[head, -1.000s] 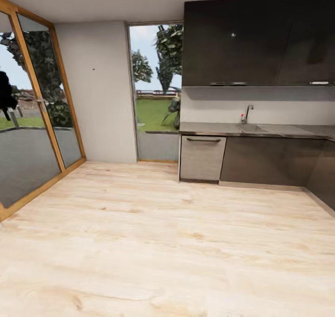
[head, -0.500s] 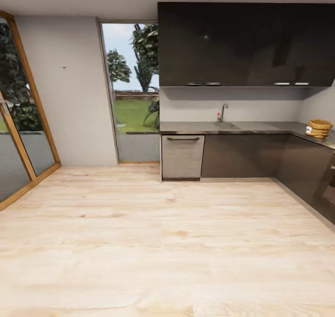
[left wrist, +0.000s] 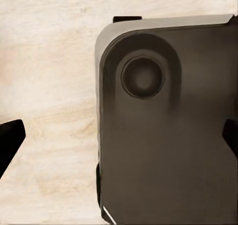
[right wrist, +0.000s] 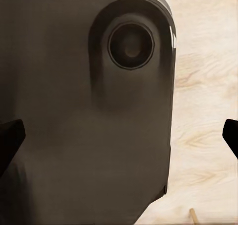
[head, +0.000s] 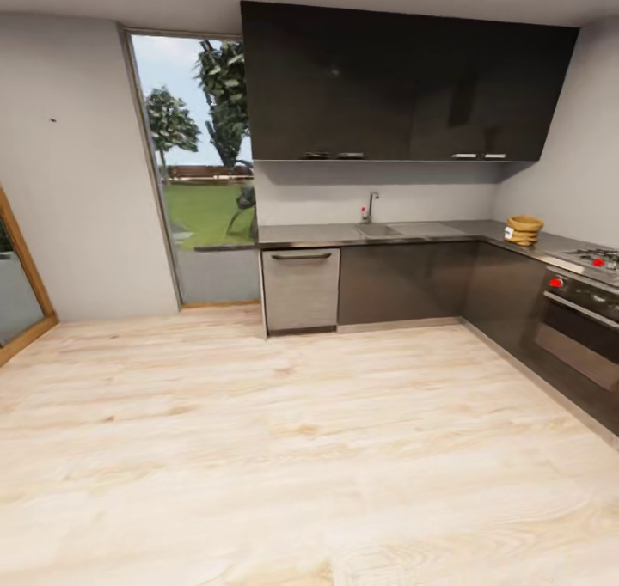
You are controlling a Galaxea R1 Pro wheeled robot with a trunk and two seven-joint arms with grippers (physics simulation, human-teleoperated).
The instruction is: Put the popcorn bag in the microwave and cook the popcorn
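Observation:
The popcorn bag (head: 523,228), a small tan sack with a rolled rim and a white label, stands on the grey countertop (head: 327,235) near its far right corner. The microwave is out of view, and no popcorn can be made out. My left gripper (left wrist: 119,140) hangs open over the robot's dark base and the wooden floor, its black fingertips (left wrist: 10,141) far apart. My right gripper (right wrist: 119,138) is open in the same way above the base, with nothing between its fingertips (right wrist: 9,141). Both are far from the bag.
A sink with a faucet (head: 370,207) sits mid-counter, and a steel dishwasher front (head: 300,289) at its left end. A gas hob (head: 599,259) and a dark oven with red knobs (head: 574,328) line the right wall. Dark upper cabinets (head: 395,88) hang above. A wide wooden floor (head: 284,448) lies ahead.
The camera has turned to the right, so the whole kitchen has slid left in the picture. The bag, hob and oven have come into view, and the glass door at the left has nearly gone.

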